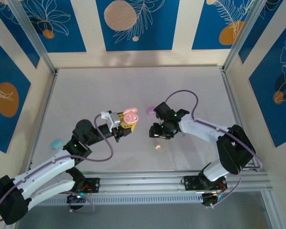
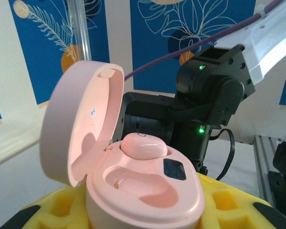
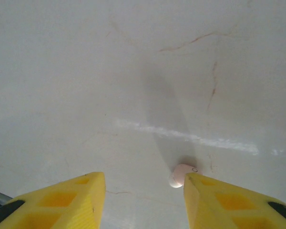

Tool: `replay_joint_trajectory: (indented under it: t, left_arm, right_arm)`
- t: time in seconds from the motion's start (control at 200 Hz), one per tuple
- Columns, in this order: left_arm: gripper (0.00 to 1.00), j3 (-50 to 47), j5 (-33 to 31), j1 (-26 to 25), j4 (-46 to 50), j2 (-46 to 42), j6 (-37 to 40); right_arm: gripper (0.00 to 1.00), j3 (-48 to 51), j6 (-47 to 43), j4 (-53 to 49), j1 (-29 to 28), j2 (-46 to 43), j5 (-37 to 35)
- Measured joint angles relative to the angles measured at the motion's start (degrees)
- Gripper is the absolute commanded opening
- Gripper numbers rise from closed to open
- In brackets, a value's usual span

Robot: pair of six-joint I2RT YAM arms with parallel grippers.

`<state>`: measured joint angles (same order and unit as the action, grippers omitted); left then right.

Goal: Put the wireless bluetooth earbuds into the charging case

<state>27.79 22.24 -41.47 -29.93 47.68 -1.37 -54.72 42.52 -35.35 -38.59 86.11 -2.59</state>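
My left gripper [image 1: 123,128] is shut on the base of an open peach-pink charging case [image 2: 148,191], held off the table with its lid [image 2: 81,124] tipped back. A peach-pink earbud [image 2: 144,145] sits in the far socket, and the near socket [image 2: 138,183] is bare. A second peach-pink earbud [image 3: 181,175] lies on the table [image 3: 133,71], below and clear of the raised yellow fingers [image 3: 229,205] of my right gripper [image 3: 144,183]. That gripper is open and holds nothing. In the top view the same earbud [image 1: 158,146] lies just below the right gripper [image 1: 157,134].
A purple case [image 1: 150,110] lies on the table behind the right gripper. A light blue case [image 1: 56,142] rests near the left wall. The right arm's black wrist [image 2: 209,95] stands close behind the held case. Metal rails run along the table's edges.
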Motion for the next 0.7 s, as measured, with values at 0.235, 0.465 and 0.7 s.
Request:
replay_joint_trajectory:
  t: [0.235,0.465,0.7]
  left_arm:
    - [0.30,0.00,-1.33,0.00,1.11,-2.58,0.42]
    - [0.30,0.00,-1.79,0.00,2.25,-2.64,0.44]
    - [0.30,0.00,-2.38,0.00,2.56,-2.51,0.85]
  right_arm:
    - [0.48,0.09,3.26,1.42,-0.42,1.49,1.84]
    - [0.49,2.10,7.37,2.08,-1.27,1.66,2.47]
    - [0.50,5.31,11.08,3.23,-1.27,1.88,3.19]
